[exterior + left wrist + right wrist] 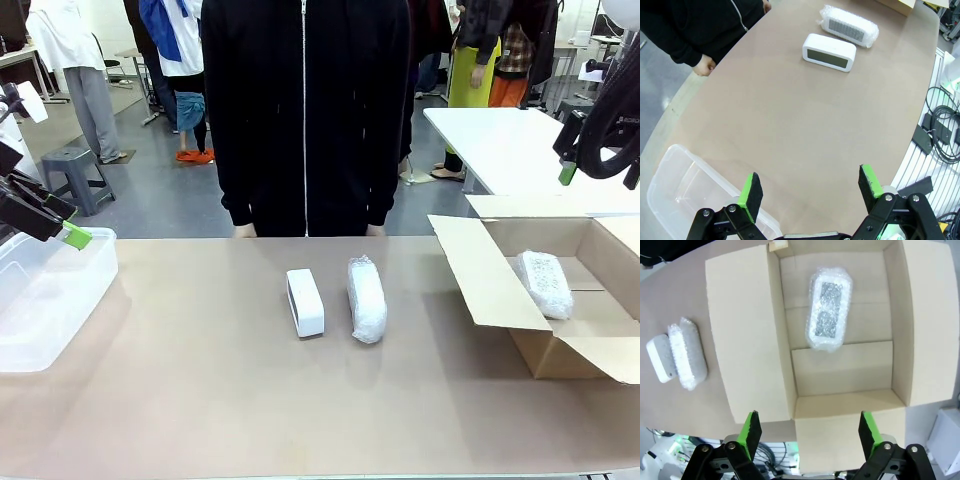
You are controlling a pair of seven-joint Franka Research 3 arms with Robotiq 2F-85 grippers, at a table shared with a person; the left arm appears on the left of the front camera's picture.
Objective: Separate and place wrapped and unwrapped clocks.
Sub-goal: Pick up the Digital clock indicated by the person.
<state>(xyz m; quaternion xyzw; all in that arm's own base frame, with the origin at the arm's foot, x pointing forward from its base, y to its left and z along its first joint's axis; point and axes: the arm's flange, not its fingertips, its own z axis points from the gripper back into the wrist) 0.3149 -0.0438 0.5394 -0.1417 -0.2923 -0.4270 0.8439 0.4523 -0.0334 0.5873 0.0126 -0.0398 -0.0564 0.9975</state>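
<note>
Cardboard box (840,371) holds wrapped clock (828,307); left gripper (810,177), right gripper (809,418) spread, seemingly over table (200,400) edges

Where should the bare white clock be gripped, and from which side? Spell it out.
Grip the bare clock at mid-length, coming straight down from above, with the fingers across its narrow depth: one on the display face, one on the back. It stands on its long edge, so both flat faces are exposed. The wrapped bundle lies close beside its back, so that gap looks tight.

Black left gripper (809,186), green pads (751,192), seemingly silver screws (705,213)
</note>
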